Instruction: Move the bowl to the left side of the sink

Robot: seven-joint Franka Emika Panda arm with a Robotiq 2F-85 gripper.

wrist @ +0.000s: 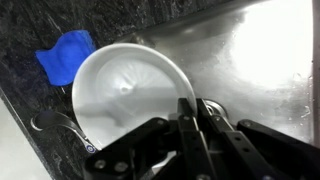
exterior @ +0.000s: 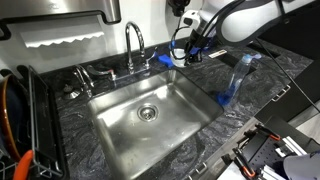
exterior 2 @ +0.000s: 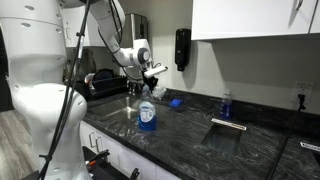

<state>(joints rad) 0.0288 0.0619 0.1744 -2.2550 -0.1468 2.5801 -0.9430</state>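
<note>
In the wrist view my gripper [wrist: 195,105] is shut on the rim of the small white bowl [wrist: 125,90], one finger on each side of the rim. The bowl hangs over the dark counter at the edge of the steel sink [wrist: 265,60]. In both exterior views the gripper [exterior: 188,50] [exterior 2: 150,72] is near the back right corner of the sink [exterior: 150,115], a little above the counter. The bowl can be made out there.
A flat blue sponge [wrist: 62,55] [exterior: 165,61] lies on the counter beside the bowl. The chrome faucet [exterior: 133,45] stands behind the sink. A blue soap bottle [exterior: 236,80] [exterior 2: 147,114] stands on the counter. A dish rack [exterior: 15,125] sits at the far left.
</note>
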